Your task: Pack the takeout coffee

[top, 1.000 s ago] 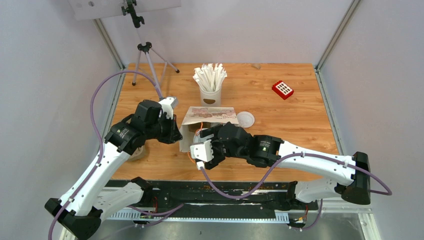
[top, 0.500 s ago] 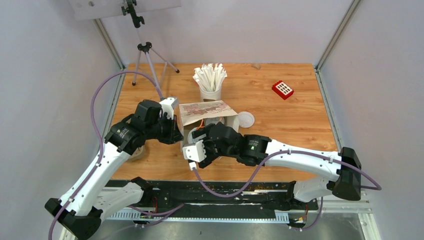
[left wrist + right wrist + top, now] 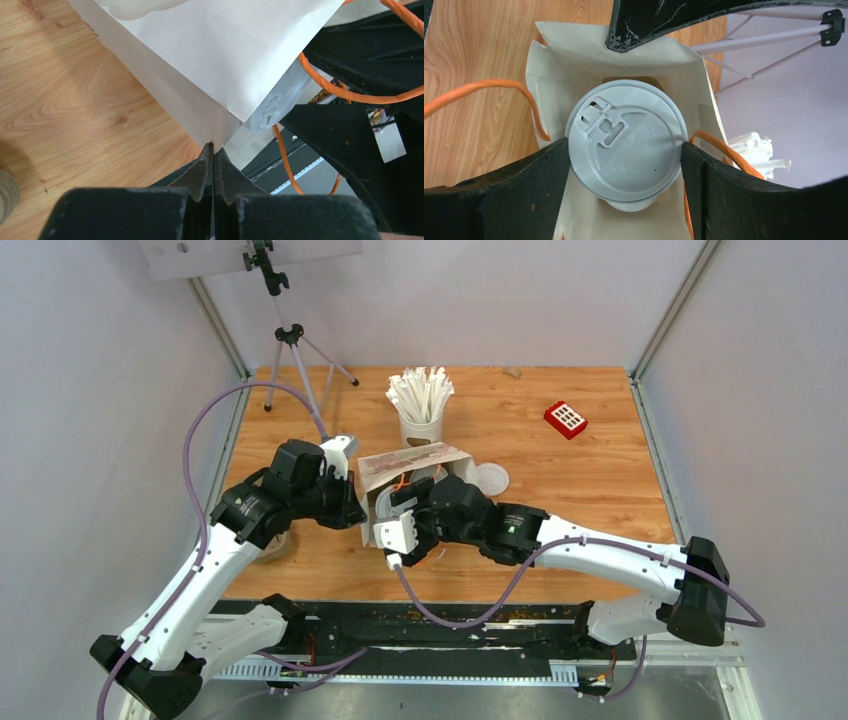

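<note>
White paper bag (image 3: 574,50) fills the middle of the right wrist view, mouth up, orange handles (image 3: 479,90) flopped outward. My left gripper (image 3: 213,150), bottom centre of its own view, is clenched on the bag's edge; I judge that is to steady it and hold the mouth open. My right gripper (image 3: 626,155) grasps a takeout cup (image 3: 624,145) from both sides, over the left part of the opening, so it can drop straight in. Only its lid (image 3: 649,165) shows, with raised moulded marks too small to read. A reddish print on the bag's side, centre of the top view, is illegible.
</note>
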Controlling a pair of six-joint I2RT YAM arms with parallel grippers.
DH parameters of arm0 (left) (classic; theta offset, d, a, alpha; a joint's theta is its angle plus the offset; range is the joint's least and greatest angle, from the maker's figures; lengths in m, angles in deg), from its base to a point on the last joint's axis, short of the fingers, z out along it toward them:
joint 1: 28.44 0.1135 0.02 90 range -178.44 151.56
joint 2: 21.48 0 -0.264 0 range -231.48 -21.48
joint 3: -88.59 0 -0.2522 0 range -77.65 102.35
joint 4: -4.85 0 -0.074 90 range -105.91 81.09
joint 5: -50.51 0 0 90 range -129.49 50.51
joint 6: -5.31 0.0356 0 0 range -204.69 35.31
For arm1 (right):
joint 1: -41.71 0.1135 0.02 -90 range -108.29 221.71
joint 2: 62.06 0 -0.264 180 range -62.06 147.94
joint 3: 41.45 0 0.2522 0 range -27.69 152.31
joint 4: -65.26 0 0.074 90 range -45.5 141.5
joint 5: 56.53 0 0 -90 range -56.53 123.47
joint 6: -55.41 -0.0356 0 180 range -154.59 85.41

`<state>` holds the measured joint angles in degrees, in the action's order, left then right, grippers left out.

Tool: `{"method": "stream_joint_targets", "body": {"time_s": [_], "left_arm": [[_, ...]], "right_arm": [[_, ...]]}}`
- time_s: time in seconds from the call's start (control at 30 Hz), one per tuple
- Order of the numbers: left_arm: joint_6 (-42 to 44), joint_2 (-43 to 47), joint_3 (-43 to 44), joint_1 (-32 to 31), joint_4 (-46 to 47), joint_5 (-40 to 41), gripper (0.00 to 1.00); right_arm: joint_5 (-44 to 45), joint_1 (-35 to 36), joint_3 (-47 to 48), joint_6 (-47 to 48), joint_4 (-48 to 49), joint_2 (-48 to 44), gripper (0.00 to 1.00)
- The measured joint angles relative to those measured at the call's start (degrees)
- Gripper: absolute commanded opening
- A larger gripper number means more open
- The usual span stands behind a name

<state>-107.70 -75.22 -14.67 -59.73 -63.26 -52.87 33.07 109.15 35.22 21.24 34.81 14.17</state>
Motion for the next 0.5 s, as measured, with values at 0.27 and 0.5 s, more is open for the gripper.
{"method": "stream_joint_targets", "body": {"time_s": [0.27, 0.5], "left_arm": [[1.4, -0.3, 0.9, 0.2, -1.4, 0.6, 0.0], [1.9, -0.7, 1.9, 0.2, -2.3, 1.5, 0.0]], "right_arm": [[-8.1, -5.6, 0.5, 5.7, -0.6, 2.4, 0.77], [-11.3, -7.0, 1.0, 10.7, -0.5, 5.0, 0.77]]}}
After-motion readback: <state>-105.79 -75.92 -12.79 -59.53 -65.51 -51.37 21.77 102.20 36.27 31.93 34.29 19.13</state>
